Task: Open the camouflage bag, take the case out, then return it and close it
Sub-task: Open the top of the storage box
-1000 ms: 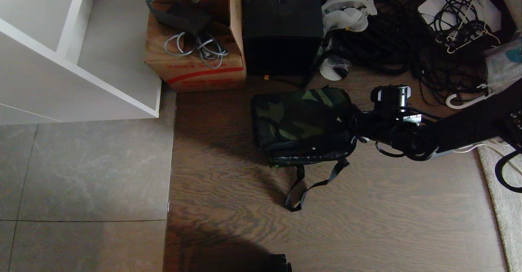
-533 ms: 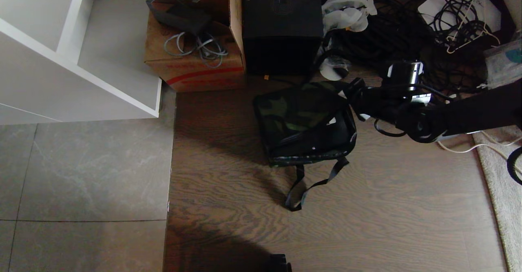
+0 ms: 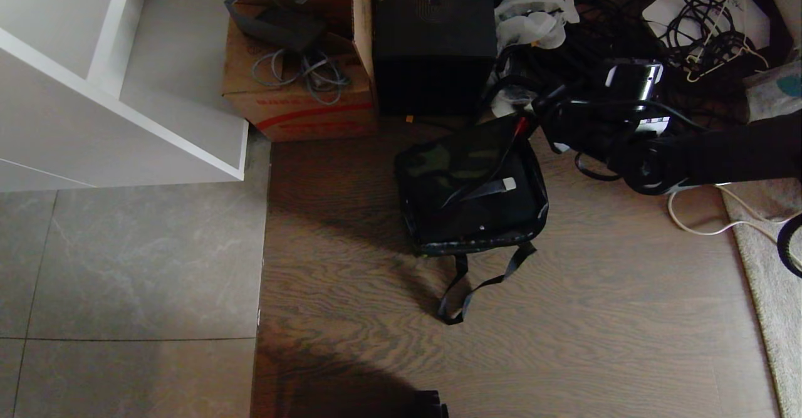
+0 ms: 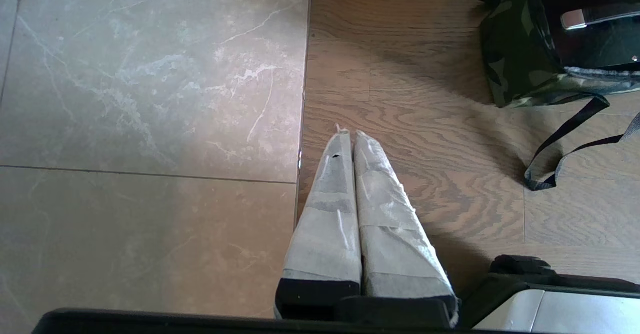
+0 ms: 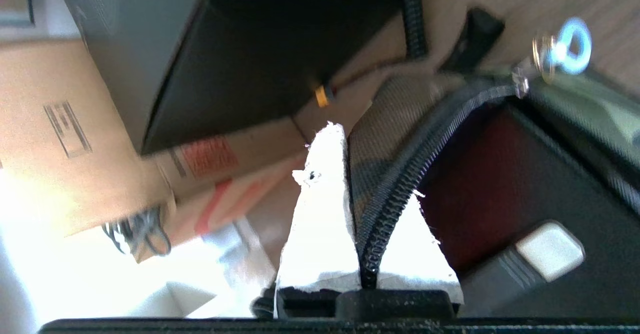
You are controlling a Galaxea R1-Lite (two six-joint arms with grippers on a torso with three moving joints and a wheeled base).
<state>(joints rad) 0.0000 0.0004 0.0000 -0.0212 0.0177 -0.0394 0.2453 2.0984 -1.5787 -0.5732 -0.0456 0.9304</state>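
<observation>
1. Meanwhile, the right gripper (image 3: 537, 112), right of center in the head view, clamped the zippered lid edge of the camouflage bag (image 3: 471, 187), mid-frame on the floor.
2. The case (image 3: 482, 202) lay inside.
3. The left gripper (image 4: 351, 136) hung closed, low in its view.

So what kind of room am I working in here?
Probably a storeroom or a workshop corner: on the floor, a cardboard box holding loose cables, a big tangle of black cords by the wall, and a bare white shelf unit.
</observation>
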